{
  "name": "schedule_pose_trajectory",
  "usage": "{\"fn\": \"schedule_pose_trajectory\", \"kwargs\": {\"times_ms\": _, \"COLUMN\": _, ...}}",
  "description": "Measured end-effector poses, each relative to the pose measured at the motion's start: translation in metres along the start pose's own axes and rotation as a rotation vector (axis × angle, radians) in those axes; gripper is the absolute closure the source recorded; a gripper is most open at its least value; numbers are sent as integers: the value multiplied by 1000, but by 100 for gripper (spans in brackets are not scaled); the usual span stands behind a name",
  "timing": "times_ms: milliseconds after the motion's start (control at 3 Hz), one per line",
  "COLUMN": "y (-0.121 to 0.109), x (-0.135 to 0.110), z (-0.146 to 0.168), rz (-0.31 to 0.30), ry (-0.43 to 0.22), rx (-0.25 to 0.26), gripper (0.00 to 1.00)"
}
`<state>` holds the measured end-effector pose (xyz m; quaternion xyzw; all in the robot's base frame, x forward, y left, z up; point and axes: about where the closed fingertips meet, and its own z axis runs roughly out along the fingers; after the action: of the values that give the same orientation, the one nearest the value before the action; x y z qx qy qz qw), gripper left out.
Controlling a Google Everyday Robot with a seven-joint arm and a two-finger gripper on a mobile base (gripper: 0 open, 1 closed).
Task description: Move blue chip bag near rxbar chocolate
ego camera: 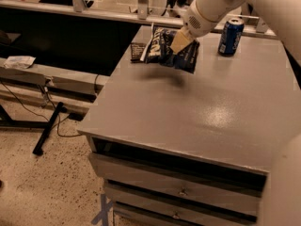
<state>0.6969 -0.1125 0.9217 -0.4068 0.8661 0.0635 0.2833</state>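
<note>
My gripper (180,42) is shut on the blue chip bag (165,51) and holds it in the air above the far left part of the grey table (197,112). The bag hangs tilted, its white lettering facing left, and its shadow lies on the tabletop below. The rxbar chocolate (137,52) is a small dark bar lying flat at the table's far left edge, just left of the bag, which partly covers its right end. My white arm reaches in from the upper right.
An upright blue soda can (230,36) stands at the back of the table, right of the bag. Drawers sit under the tabletop. A metal rail and a lower bench with cables are to the left; speckled floor lies below.
</note>
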Motion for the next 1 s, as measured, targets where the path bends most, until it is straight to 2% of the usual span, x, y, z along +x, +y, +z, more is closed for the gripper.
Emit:
{"fn": "schedule_pose_trajectory", "kwargs": {"times_ms": 333, "y": -9, "x": -16, "z": 24, "rz": 46, "ry": 9, "rx": 24, "gripper": 100}}
{"fn": "schedule_pose_trajectory", "kwargs": {"times_ms": 667, "y": -24, "x": -23, "z": 42, "rz": 79, "ry": 27, "rx": 58, "gripper": 82}}
{"fn": "schedule_pose_trajectory", "kwargs": {"times_ms": 1000, "y": -37, "x": -18, "z": 58, "rz": 113, "ry": 53, "rx": 65, "gripper": 52}}
